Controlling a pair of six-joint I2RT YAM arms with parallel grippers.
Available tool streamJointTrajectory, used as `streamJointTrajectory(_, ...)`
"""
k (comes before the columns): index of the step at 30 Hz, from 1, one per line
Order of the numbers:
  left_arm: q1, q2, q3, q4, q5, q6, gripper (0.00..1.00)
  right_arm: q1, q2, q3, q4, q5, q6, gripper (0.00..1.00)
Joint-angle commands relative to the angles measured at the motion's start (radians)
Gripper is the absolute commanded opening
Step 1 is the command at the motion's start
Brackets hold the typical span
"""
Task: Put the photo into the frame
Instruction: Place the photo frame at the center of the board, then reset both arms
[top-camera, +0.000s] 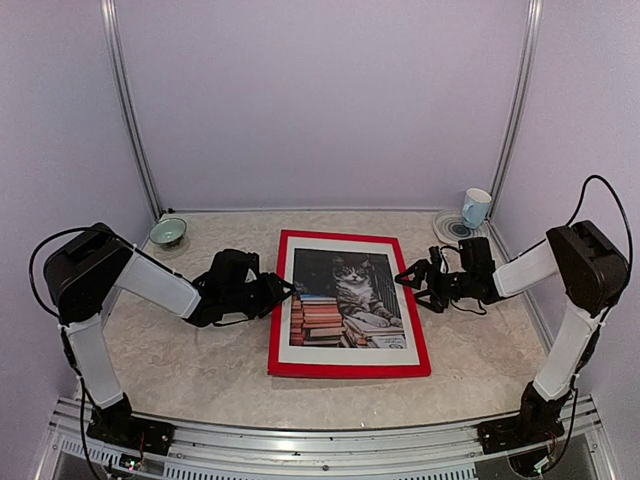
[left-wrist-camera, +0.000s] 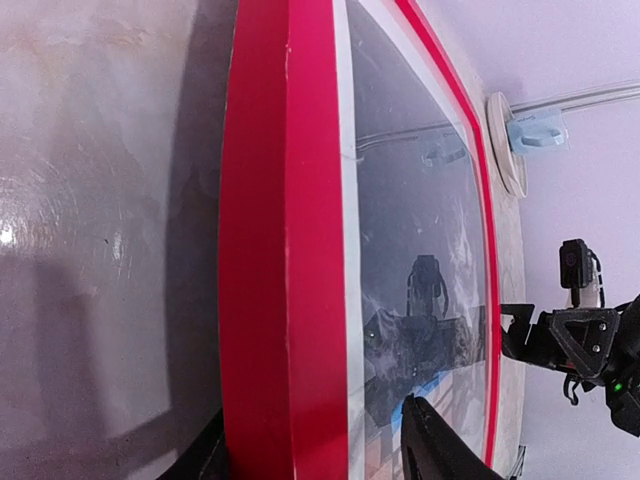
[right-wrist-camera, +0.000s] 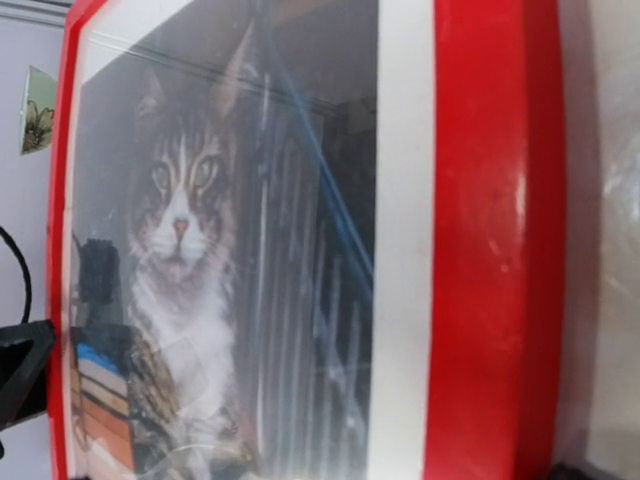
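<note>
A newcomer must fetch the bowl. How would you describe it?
Start at the red picture frame lying on the table, then look to the far left corner. The bowl sits there alone: small, shallow and pale green, unlike the taller cup on a plate in the far right corner.

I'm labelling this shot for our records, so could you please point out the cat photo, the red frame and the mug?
cat photo (top-camera: 356, 288): top view, on the cat's chest.
red frame (top-camera: 349, 368): top view, middle of its near border.
mug (top-camera: 477, 206): top view, on its side wall.
</note>
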Motion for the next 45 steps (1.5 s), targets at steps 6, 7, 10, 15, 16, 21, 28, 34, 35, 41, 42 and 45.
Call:
streamJointTrajectory(6,0.008,-0.039,0.017,0.020,-0.013,0.043,0.64,0.020,0.021,-0.011,-0.015,-0.005,0.011,0.99)
streamJointTrajectory(7,0.008,-0.047,0.024,-0.002,-0.030,0.054,0.65,0.020,0.019,-0.011,-0.016,-0.005,0.010,0.99)
streamJointTrajectory(10,0.003,-0.069,0.052,-0.100,-0.086,0.089,0.69,0.020,0.014,-0.009,-0.021,-0.005,0.009,0.99)
streamJointTrajectory(15,-0.013,-0.102,0.086,-0.221,-0.184,0.126,0.74,0.020,0.010,-0.006,-0.030,-0.004,0.005,0.99)
streamJointTrajectory(16,-0.015,-0.106,0.090,-0.247,-0.200,0.129,0.75,0.020,0.009,-0.006,-0.031,-0.004,0.003,0.99)
streamJointTrajectory(21,-0.015,-0.152,0.087,-0.302,-0.278,0.143,0.80,0.021,-0.005,-0.006,-0.041,-0.006,0.002,0.99)
streamJointTrajectory(28,-0.020,-0.244,0.091,-0.370,-0.371,0.208,0.93,0.049,-0.101,0.018,-0.171,0.083,-0.076,0.99)
streamJointTrajectory(34,-0.037,-0.356,0.075,-0.420,-0.441,0.263,0.99,0.064,-0.186,0.099,-0.374,0.201,-0.196,0.99)
streamJointTrajectory(35,-0.045,-0.379,0.075,-0.429,-0.458,0.280,0.99,0.067,-0.215,0.108,-0.415,0.231,-0.221,0.99)
streamJointTrajectory(41,-0.102,-0.557,0.069,-0.493,-0.609,0.398,0.99,0.082,-0.462,0.164,-0.623,0.458,-0.419,0.99)
streamJointTrajectory(42,-0.103,-0.590,0.066,-0.501,-0.621,0.416,0.99,0.083,-0.524,0.169,-0.648,0.500,-0.446,0.99)
streamJointTrajectory(45,-0.103,-0.686,0.065,-0.528,-0.651,0.482,0.99,0.084,-0.676,0.159,-0.690,0.608,-0.517,0.99)
